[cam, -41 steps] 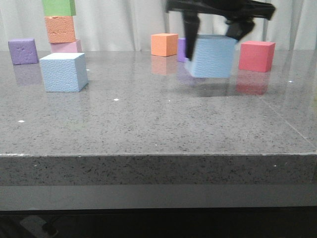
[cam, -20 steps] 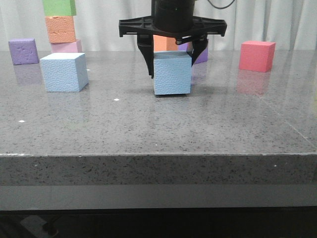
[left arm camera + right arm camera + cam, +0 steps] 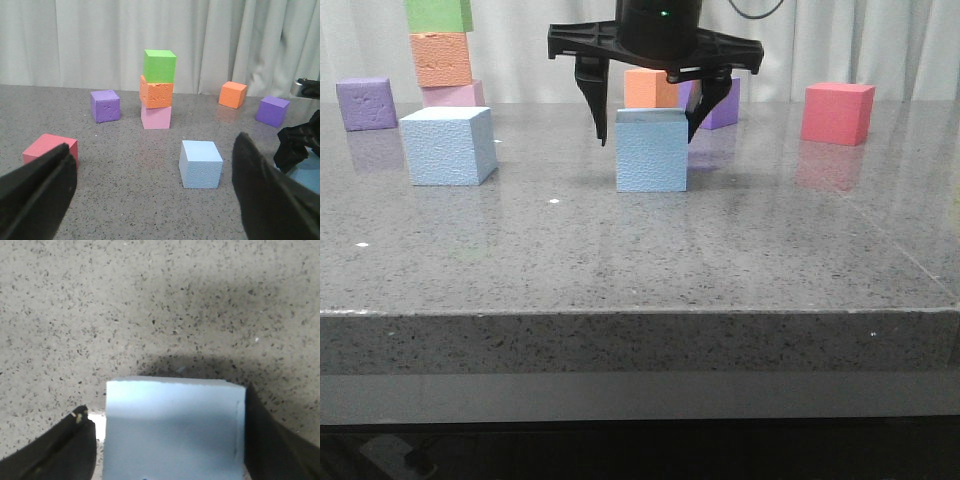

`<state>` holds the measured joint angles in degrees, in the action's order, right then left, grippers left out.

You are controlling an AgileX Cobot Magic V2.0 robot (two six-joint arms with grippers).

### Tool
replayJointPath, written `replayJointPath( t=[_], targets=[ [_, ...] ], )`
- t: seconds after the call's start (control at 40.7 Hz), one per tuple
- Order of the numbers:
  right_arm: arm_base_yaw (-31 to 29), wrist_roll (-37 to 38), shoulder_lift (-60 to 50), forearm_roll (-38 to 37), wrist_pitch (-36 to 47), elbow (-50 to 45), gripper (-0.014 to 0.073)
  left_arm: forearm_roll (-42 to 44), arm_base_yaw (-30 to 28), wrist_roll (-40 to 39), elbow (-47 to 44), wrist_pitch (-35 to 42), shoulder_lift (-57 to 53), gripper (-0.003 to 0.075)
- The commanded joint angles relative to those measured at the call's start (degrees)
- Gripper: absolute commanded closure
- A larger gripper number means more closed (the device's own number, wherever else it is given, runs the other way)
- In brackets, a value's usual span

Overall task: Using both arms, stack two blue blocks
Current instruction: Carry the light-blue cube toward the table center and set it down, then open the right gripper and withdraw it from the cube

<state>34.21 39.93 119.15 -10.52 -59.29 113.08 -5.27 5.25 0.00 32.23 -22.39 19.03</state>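
One blue block (image 3: 651, 150) rests on the table at the centre. My right gripper (image 3: 648, 138) hangs over it with its fingers spread to either side of the block, open. In the right wrist view the block (image 3: 175, 430) sits between the fingers, with a lit gap by one finger (image 3: 75, 440). The other blue block (image 3: 448, 145) stands on the table at the left. In the left wrist view this block (image 3: 201, 164) lies ahead of my left gripper (image 3: 152, 165), which is wide open and empty. The left gripper is out of the front view.
A stack of pink, orange and green cubes (image 3: 443, 60) stands at the back left beside a purple cube (image 3: 366, 103). An orange cube (image 3: 652, 88), a purple cube (image 3: 725, 105) and a red cube (image 3: 838, 112) stand at the back. Another red cube (image 3: 50, 150) shows in the left wrist view.
My right gripper carried the blue block from the right to the table's centre, lowered it onto the table, and then spread its fingers off it.
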Motion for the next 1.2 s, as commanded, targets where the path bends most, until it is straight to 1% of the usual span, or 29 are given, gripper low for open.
replayJointPath(
  t=[0.0,0.049,0.098,0.147,0.221,0.295,0.442,0.565,0.688,0.737,0.835,0.958,1.081,1.179],
  targets=[
    [-0.09,0.15,-4.20,-0.53,1.73,2.01,0.0010,-0.56,-0.06,-0.58,2.00,4.77,1.01,0.0101],
    [-0.09,-0.12,-5.02,-0.53,1.02,2.01,0.0010,-0.56,-0.06,-0.58,2.00,4.77,1.01,0.0101],
    [-0.09,-2.53,-6.13,-0.48,-0.09,2.01,0.0010,-0.56,-0.06,-0.58,2.00,4.77,1.01,0.0101],
    [-0.09,-9.02,-7.35,-0.35,-2.58,2.01,0.0010,-0.56,-0.06,-0.58,2.00,4.77,1.01,0.0101],
    [-0.09,-15.65,-9.16,-0.28,-7.34,1.90,0.0010,-0.56,-0.06,-0.58,2.00,4.77,1.01,0.0101],
    [-0.48,-19.59,-11.40,-0.35,-10.80,1.11,0.0010,-0.56,-0.06,-0.58,2.00,4.77,1.01,0.0101],
    [-0.50,-24.77,-18.48,0.39,-10.39,-4.91,0.0010,-0.56,-0.06,-0.58,2.00,4.77,1.01,0.0101],
    [-0.67,-31.63,-27.57,5.00,-6.03,-14.76,0.0010,-0.56,-0.06,-0.58,2.00,4.77,1.01,0.0101],
    [-2.50,-37.81,-37.86,10.09,1.39,-26.57,0.0010,-0.56,-0.06,-0.58,2.00,4.77,1.01,0.0101],
    [-3.79,-38.11,-41.81,11.49,4.15,-30.94,0.0010,-0.56,-0.06,-0.58,2.00,4.77,1.01,0.0101],
    [-6.36,-39.56,-49.86,11.88,9.83,-39.03,0.0010,-0.56,-0.06,-0.58,2.00,4.77,1.01,0.0101],
    [-7.00,-41.66,-57.81,11.88,15.98,-47.40,0.0010,-0.56,-0.06,-0.58,2.00,4.77,1.01,0.0101],
    [-6.90,-42.61,-63.80,12.00,19.69,-54.19,0.0010,-0.56,-0.06,-0.58,2.00,4.77,1.01,0.0101],
    [-6.90,-42.61,-66.92,12.00,20.31,-57.40,0.0010,-0.56,-0.06,-0.58,2.00,4.77,1.01,0.0101]
  ],
)
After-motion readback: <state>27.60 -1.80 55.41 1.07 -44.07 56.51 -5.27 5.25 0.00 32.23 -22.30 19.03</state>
